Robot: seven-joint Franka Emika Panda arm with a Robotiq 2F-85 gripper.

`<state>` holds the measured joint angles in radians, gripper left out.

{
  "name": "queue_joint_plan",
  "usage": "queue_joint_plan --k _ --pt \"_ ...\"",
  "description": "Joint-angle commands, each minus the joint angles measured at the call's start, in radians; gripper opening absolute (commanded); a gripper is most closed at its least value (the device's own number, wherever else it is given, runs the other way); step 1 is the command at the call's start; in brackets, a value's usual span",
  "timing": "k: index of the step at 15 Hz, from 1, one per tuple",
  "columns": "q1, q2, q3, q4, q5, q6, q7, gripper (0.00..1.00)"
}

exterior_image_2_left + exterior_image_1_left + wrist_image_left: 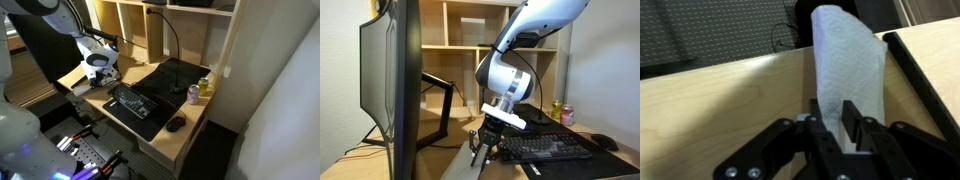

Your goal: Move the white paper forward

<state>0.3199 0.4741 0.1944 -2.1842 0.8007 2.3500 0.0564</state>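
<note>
In the wrist view the white paper [848, 60] is a long, soft white sheet. It runs from between my fingers away across the wooden desk [710, 110] toward its far edge. My gripper [835, 125] is partly open around the near end of the paper, with a finger on each side of a fold. In both exterior views the gripper [483, 147] [97, 76] is low over the desk corner beside the black keyboard [545, 148] [128, 102]. The paper itself is in sight under the gripper there.
A black mat [165, 85] [925, 80] carries the keyboard. A black mouse [606, 142] [176, 124] and drink cans [560, 113] [200, 90] stand past it. A monitor [395, 80] stands close, a gooseneck lamp [170, 40] rises behind, and wooden shelves [470, 30] back the desk.
</note>
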Motion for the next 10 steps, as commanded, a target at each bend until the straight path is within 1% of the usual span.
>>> queue_joint_plan --k 1,4,6,7,8,9,10 --pt "0.045 -0.034 -0.042 -0.016 -0.203 -0.021 0.269 0.62" --pt "0.051 -0.036 -0.047 -0.006 -0.360 -0.046 0.444 0.84" --pt "0.057 -0.042 -0.047 -0.008 -0.416 -0.033 0.529 0.97" --pt "0.057 -0.043 -0.044 -0.009 -0.430 -0.024 0.554 0.99" --pt "0.049 -0.044 -0.032 -0.012 -0.421 -0.005 0.569 1.00" --pt "0.030 -0.022 -0.017 0.003 -0.414 -0.013 0.536 0.91" --pt "0.030 -0.025 -0.017 0.003 -0.414 -0.013 0.548 0.99"
